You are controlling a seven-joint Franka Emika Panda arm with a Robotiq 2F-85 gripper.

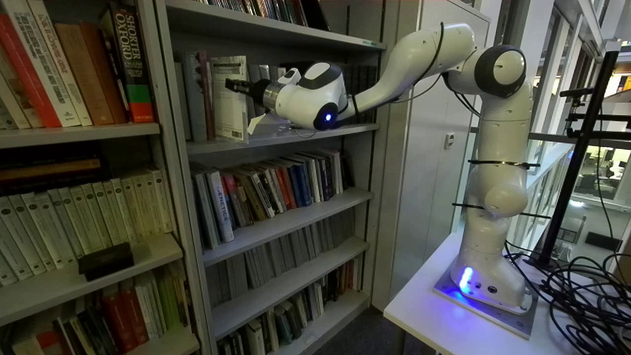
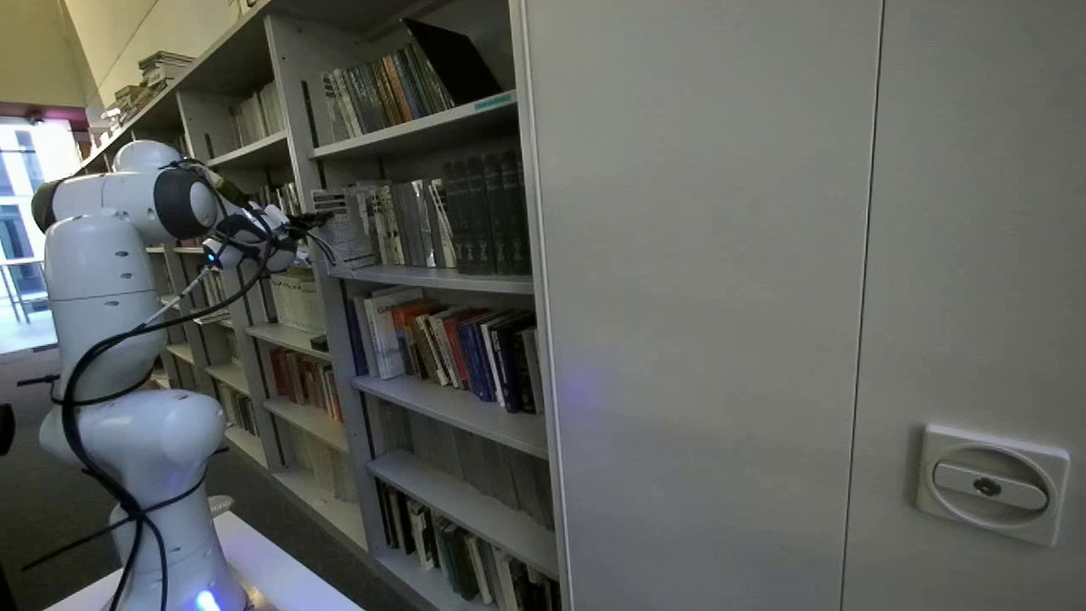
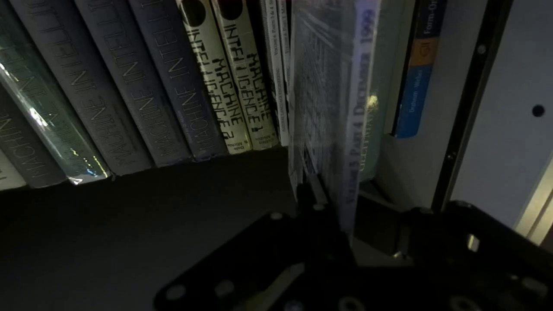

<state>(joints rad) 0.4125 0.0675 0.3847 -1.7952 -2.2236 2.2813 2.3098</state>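
Wrist view shows your thin journal issue near the middle, its spine toward you and printed "Volume 5 Part 4 December 1999". You have it pinched: one black finger lies along the cover, while the issue itself hides the tip of the opposite finger. In both exterior views your gripper points at the bookcase, clenched on that issue, which stands upright near the left end of its shelf and juts out past its neighbours.

Right of the issue in the wrist view you see a pale green book and, farther right, a slim book with blue, orange and dark bands. To the left stand cream copies of Machine Intelligence 1 and Machine Intelligence 2, then darker volumes of that title.

In an exterior view, the shelf below carries a white book lettered GENETICS. Your arm stands at the right on a white counter, black cables heaped beside its base. Right of the bookcase, an exterior view gives you a broad grey cabinet.
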